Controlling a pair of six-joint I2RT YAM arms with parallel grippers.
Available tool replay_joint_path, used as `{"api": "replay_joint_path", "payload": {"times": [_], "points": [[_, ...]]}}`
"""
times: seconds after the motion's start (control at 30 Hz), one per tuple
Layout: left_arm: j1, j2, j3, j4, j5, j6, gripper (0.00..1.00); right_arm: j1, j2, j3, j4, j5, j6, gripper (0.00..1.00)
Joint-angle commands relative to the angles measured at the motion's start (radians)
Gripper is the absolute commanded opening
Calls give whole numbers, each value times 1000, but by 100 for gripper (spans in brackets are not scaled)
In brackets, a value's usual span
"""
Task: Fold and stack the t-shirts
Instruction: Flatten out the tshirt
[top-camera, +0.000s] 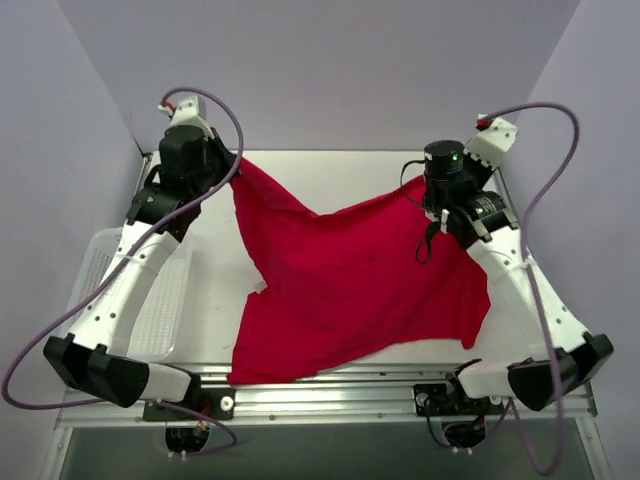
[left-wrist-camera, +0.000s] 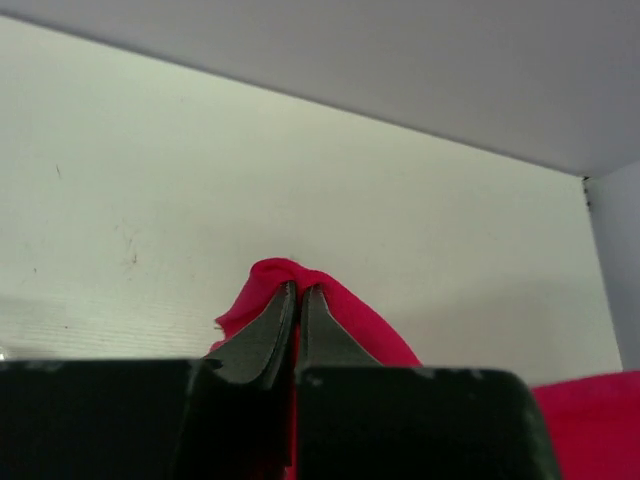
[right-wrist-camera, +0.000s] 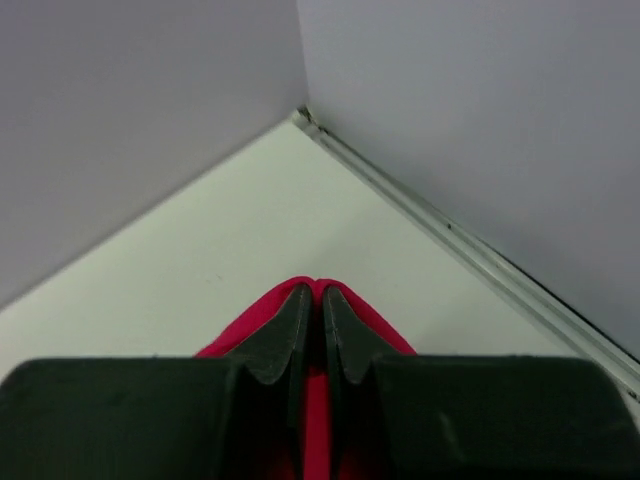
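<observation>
Left side first: the left gripper (left-wrist-camera: 298, 290) is clamped tight on a pinch of the plain bright red soft cloth t-shirt (top-camera: 350, 290), with a fold bulging just past its tips. Nearer the arm's base and below it sits the white plastic mesh basket (top-camera: 160, 320), out of play. Between the grippers the cloth sags and drapes back onto the pale flat tabletop (top-camera: 330, 170). The right gripper (right-wrist-camera: 317, 290) is pressed together on another red edge. Two spread holds, likely to stretch the shirt flat for folding.
</observation>
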Motion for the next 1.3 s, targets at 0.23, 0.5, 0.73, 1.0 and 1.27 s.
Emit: {"api": "replay_joint_path", "payload": {"times": [0.23,0.5,0.73,1.0,1.27], "points": [[122,602,153,235,73,-13,2,-302,613,55,155,-399,124,0],[217,1261,1259,-115,202,-14,94,-360,1090,706,-81,-324,240,100],[251,983,904,128,169,2,94,-351,997,674,-60,-260,237,100],[202,743,639,104,135,16,95,-308,704,342,55,-281,239,100],[143,639,99,404,202,-221,95,-280,408,-123,196,-403,273,100]]}}
